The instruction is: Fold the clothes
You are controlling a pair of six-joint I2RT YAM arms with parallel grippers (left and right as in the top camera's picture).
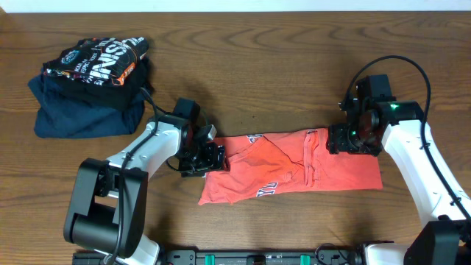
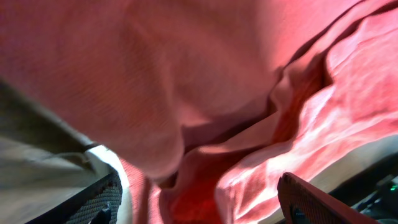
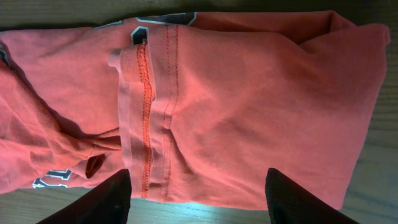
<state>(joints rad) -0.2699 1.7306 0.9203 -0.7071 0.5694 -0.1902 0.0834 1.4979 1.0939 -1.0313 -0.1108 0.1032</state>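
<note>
The clothes, a coral-red T-shirt [image 1: 294, 165], lie as a rumpled long strip across the front middle of the table, with bits of white-and-dark lettering [image 1: 266, 191] showing. My left gripper [image 1: 212, 157] sits low at the shirt's left end. In the left wrist view red cloth [image 2: 186, 74] fills the frame and bunches between the wide-apart fingers [image 2: 99, 202], which do not pinch it. My right gripper [image 1: 352, 140] hovers over the shirt's right end. Its jaws [image 3: 199, 199] stand open above the hemmed edge [image 3: 146, 112] of the shirt [image 3: 249, 106], with nothing held.
At the back left, a black shirt with white and orange print [image 1: 96, 62] lies on a folded navy garment [image 1: 81, 114]. Bare wooden tabletop [image 1: 294, 81] lies behind the red shirt. The table's far edge runs along the top of the overhead view.
</note>
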